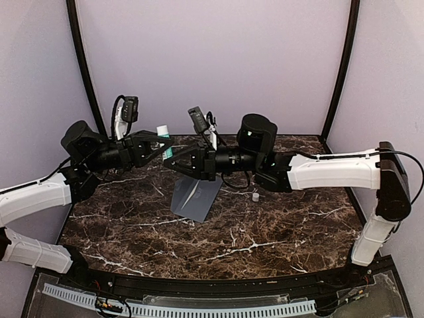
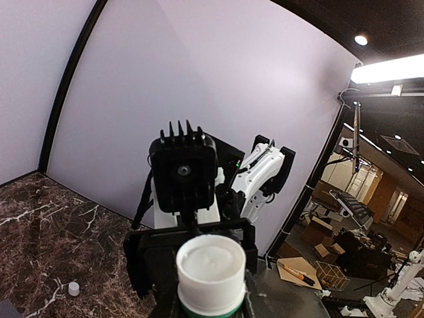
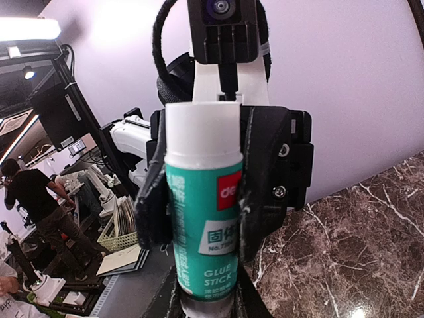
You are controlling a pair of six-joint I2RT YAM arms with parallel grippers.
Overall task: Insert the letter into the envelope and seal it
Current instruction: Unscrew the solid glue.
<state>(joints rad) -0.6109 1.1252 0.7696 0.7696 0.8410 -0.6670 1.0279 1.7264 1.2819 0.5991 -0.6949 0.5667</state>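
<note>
1. The table [image 1: 265, 252] has a dark brown marble-patterned top with white veins running across it.
2. The envelope [image 1: 195, 197], flat and slate-grey, lies directly on the marble a little left of the middle, turned slightly askew, with a pale streak across its face.
3. A small white cap [image 1: 256, 196] sits on the marble to the right of the envelope, near it but clearly apart.
</note>
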